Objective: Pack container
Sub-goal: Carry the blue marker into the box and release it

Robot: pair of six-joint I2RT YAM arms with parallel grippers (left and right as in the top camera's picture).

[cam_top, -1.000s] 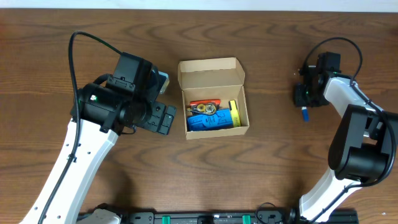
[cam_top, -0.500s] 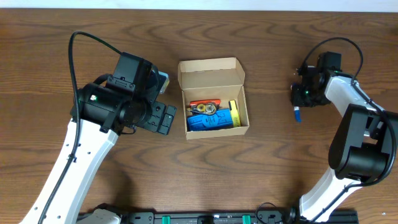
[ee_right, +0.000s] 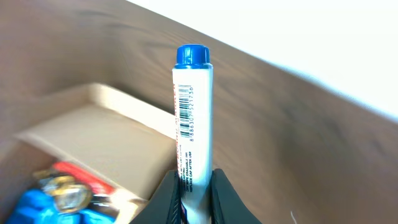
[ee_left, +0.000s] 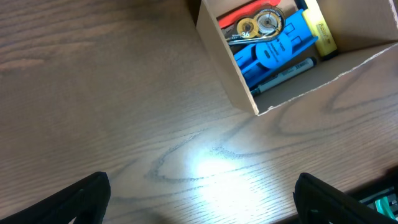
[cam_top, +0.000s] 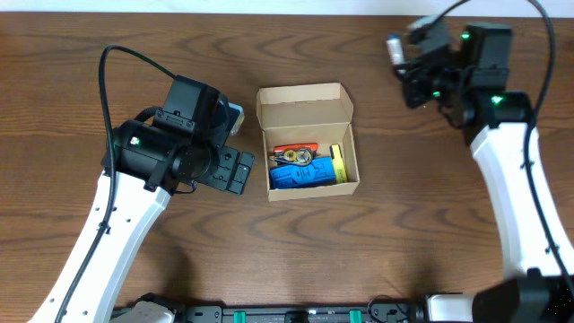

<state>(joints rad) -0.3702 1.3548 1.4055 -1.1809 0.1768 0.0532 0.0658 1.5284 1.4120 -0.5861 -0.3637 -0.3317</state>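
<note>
The container (cam_top: 306, 111) is a tan cardboard box with its flap lid open, at the table's middle; it also shows in the left wrist view (ee_left: 227, 59) and the right wrist view (ee_right: 118, 134). Inside lie a blue tool (cam_top: 305, 176), an orange item, metal discs, a yellow highlighter (cam_top: 338, 164) and a black pen (ee_left: 283, 74). My right gripper (cam_top: 408, 65) is shut on a white marker with a blue cap (ee_right: 191, 124), raised above the table, right of the container. My left gripper (ee_left: 199, 199) is open and empty, high over bare table left of the box.
The brown wooden table (cam_top: 404, 242) carries only the box. A pale wall (ee_right: 336, 31) lies beyond the table's far edge. A black rail (cam_top: 296, 315) runs along the front edge.
My right gripper has lifted the marker off the table at the right and swung up and left toward the container. The left arm has not moved.
</note>
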